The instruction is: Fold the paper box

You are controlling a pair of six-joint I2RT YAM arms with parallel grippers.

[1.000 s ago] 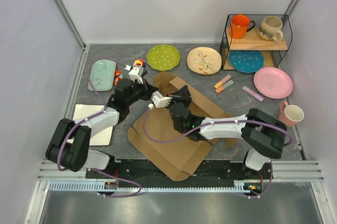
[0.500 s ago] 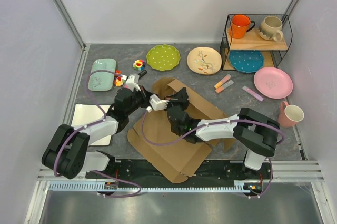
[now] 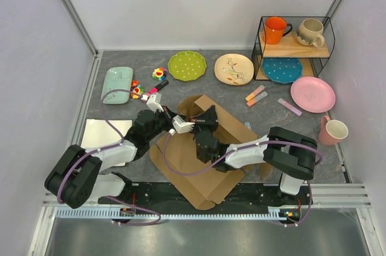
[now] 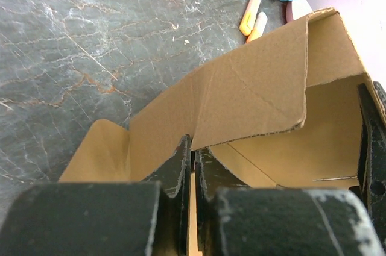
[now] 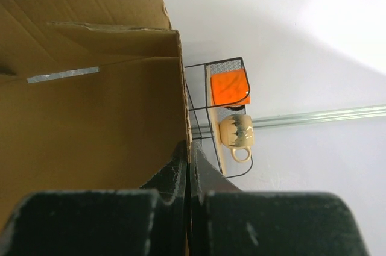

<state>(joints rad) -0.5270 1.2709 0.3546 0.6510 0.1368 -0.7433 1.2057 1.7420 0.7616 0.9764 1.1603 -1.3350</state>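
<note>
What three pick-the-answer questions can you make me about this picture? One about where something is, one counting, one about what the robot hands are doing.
1. Where is the orange mug? A on a chair; B on the top shelf of the rack; C in a sink.
2. How many mugs are there? A one; B three; C six.
3. The left gripper and right gripper are: A wide open; B holding spoons; C shut on the cardboard box.
Answers: 1 B, it stands on the upper board beside the beige mug. 2 B, orange, beige and a pink mug. 3 C, each wrist view shows fingers closed on a cardboard edge.
</note>
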